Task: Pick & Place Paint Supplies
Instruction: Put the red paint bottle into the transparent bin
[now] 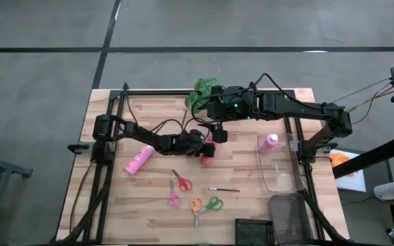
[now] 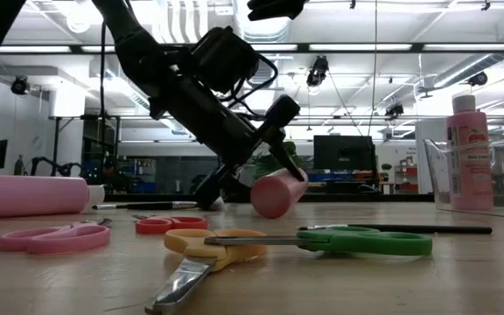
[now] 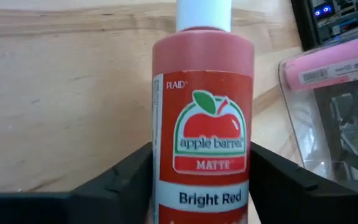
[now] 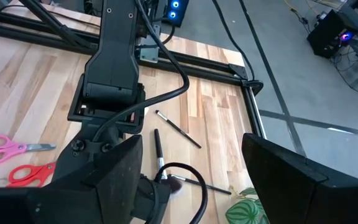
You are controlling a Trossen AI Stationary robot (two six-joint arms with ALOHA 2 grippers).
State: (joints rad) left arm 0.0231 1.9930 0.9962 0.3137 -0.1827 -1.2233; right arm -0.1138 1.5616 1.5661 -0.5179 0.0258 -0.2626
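Observation:
The red squeeze bottle [image 3: 204, 124] with a white cap sits between the fingers of my left gripper [image 1: 207, 147], near the table's middle. My right gripper [image 1: 219, 133] hangs open high above and beyond it, touching nothing. One pink bottle [image 1: 139, 159] lies on its side to the left. Another pink bottle [image 1: 270, 142] stands upright at the far end of a clear container [image 1: 282, 174]. Two thin brushes [image 4: 176, 130] and a fan-tipped brush [image 4: 173, 183] lie on the wood by the left arm. One more brush [image 1: 223, 189] lies nearer the front. My left gripper pinches the red bottle's body [image 3: 166, 180] between its two fingers [image 3: 117, 180], at the base half below the label's middle. The fingers slant down from above and the table's left, across the bottle. The bottle is tilted, base end [image 2: 278, 194] low by the table; whether it is clear of the wood I cannot tell.
Several scissors [image 1: 180, 181] lie near the front: red, pink, orange and green [image 1: 213, 203]. A green leafy plant [image 1: 204, 89] sits at the far edge. A dark tray [image 1: 254, 231] and a grey bin [image 1: 289, 217] stand at the near right corner.

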